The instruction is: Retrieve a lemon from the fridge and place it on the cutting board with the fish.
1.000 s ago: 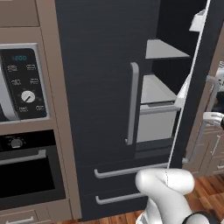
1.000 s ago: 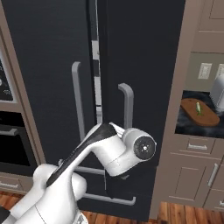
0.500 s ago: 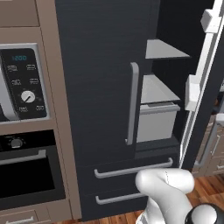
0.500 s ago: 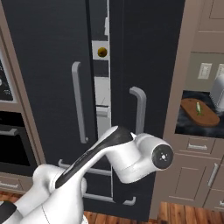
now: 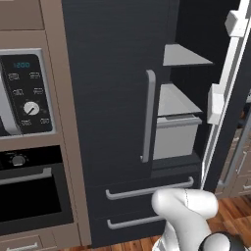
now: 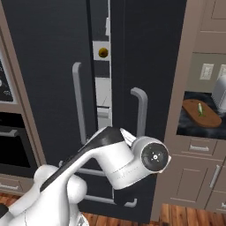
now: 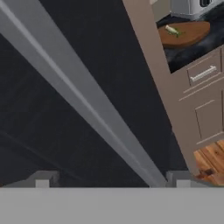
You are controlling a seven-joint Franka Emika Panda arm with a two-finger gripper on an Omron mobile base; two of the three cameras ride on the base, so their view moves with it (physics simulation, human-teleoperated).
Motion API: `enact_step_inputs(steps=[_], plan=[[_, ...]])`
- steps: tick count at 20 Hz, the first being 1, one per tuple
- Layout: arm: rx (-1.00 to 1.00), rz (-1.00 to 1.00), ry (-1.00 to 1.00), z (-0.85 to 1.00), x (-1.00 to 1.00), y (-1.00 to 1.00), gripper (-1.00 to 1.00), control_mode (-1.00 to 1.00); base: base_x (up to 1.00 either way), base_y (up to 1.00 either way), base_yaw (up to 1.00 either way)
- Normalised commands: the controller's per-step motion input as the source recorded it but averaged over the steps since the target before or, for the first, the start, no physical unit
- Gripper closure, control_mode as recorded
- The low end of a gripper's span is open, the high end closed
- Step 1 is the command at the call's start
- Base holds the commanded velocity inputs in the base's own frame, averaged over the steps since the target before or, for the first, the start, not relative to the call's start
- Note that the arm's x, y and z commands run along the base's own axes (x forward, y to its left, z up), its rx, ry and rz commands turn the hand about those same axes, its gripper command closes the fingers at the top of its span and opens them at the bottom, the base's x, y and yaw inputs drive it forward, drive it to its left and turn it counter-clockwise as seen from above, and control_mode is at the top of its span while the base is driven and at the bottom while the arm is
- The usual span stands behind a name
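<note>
**Fridge door ajar, one lemon inside**

While one small yellow lemon [image 6: 103,53] sits inside the charcoal fridge [image 5: 112,98], one slender fish [image 6: 200,109] lies on one round-cornered wooden cutting board [image 6: 201,114] on the counter [image 6: 190,126]. Fingers [image 7: 111,179] spread wide, empty, clear of the door's smooth grey bar handle [image 7: 83,105].

Few readable marks are found. On the dark microwave control panel [image 5: 27,95], left of the fridge [image 5: 112,98], a small teal digital readout [image 5: 21,64] is shown near the top; its digits appear to be "1200", though they are too small to be read with certainty. Below the readout, rows of small pale button symbols are seen, and around the round dial [image 5: 31,108] faint tick marks are set, but none can be made out as letters or numbers. On the fridge itself, no brand, label or sign can be read.
</note>
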Motion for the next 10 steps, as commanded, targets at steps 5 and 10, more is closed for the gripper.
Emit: enact_step_inputs(steps=[5, 10], plan=[[-0.29, -0.23, 0.14, 0.22, -0.49, 0.5, -1.0, -1.0, 0.0, 0.0, 0.0], [-0.46, -0.28, 0.06, 0.45, -0.31, 0.66, -1.0, -1.0, 0.0, 0.0, 0.0]])
